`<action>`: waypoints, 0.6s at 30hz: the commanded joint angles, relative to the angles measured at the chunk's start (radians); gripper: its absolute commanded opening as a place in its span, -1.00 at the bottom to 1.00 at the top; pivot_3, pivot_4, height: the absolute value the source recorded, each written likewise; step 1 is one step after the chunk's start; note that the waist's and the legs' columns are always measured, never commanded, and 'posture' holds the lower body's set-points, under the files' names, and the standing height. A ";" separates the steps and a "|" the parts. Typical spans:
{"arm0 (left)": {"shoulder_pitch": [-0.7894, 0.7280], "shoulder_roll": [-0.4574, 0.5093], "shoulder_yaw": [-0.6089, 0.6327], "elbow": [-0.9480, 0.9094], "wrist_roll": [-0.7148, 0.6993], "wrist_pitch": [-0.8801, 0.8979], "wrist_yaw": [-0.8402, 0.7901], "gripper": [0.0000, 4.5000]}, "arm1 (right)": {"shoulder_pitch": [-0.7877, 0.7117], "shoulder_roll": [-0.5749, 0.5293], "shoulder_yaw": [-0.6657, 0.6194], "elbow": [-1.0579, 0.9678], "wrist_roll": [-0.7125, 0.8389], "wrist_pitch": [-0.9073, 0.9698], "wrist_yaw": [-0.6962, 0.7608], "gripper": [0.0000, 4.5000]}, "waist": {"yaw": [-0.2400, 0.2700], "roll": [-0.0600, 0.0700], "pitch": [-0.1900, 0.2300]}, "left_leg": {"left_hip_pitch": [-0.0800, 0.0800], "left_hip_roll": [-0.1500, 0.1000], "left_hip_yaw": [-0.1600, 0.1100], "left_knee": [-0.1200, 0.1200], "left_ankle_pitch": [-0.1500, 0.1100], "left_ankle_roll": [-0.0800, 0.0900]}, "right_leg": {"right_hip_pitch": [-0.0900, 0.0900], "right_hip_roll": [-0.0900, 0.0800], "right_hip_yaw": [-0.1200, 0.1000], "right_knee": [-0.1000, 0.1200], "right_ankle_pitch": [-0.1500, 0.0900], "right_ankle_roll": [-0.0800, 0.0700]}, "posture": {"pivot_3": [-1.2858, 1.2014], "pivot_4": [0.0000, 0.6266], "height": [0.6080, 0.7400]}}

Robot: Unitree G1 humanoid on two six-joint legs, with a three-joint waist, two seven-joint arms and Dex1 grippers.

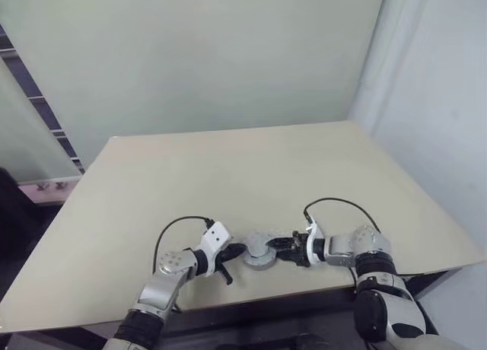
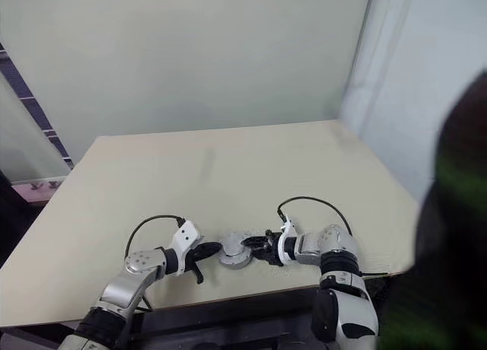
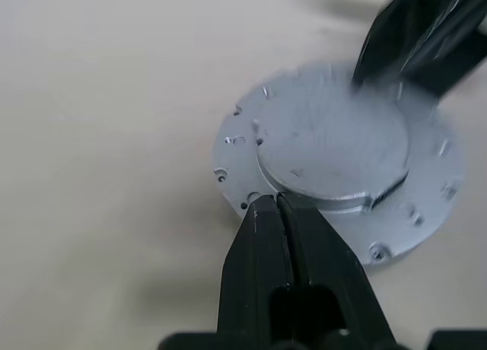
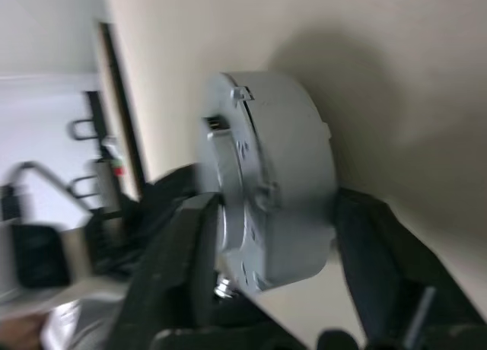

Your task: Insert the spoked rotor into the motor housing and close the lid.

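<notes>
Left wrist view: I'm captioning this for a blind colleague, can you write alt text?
A round silvery metal motor assembly with a raised centre disc and small holes around its flange lies on a beige table. The left end effector, its black fingers shut, rests against the flange's near edge, while the right end effector reaches in at the far side.

Wide-open desk (image 1: 251, 167) across the middle and upper part of the frame, free passage all the way to the back wall. Low centre is the crowded patch: the motor housing (image 1: 261, 250) sits hemmed in, left gripper (image 1: 233, 252) pressed against its left side, right gripper (image 1: 277, 249) straddling it from the right. Only the far side of it stays approachable.
</notes>
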 commanded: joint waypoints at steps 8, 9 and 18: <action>0.004 -0.039 -0.008 -0.019 -0.002 0.023 0.009 -1.00 | -0.003 0.022 0.026 -0.009 0.036 0.007 -0.016 -0.45 | -0.004 0.002 -0.001 | 0.000 0.000 0.000 0.000 0.000 0.000 | 0.000 0.000 0.000 0.000 0.000 0.000 | 0.03 -1.00 1.00; 0.004 -0.042 -0.003 -0.021 0.000 0.029 0.015 -1.00 | -0.003 0.022 0.026 -0.009 0.036 0.006 -0.017 -0.45 | -0.004 0.002 -0.001 | 0.000 0.000 0.000 0.000 0.000 0.000 | 0.000 0.000 0.000 0.000 0.000 0.000 | 0.03 -1.00 1.00; -0.011 -0.030 0.073 -0.080 -0.072 0.174 -0.001 -0.32 | 0.004 0.021 0.037 -0.017 0.037 -0.005 -0.021 -0.45 | -0.015 0.002 -0.001 | 0.000 0.000 0.000 0.000 0.000 0.000 | 0.000 0.000 0.000 0.000 0.000 0.000 | 0.03 -1.00 1.00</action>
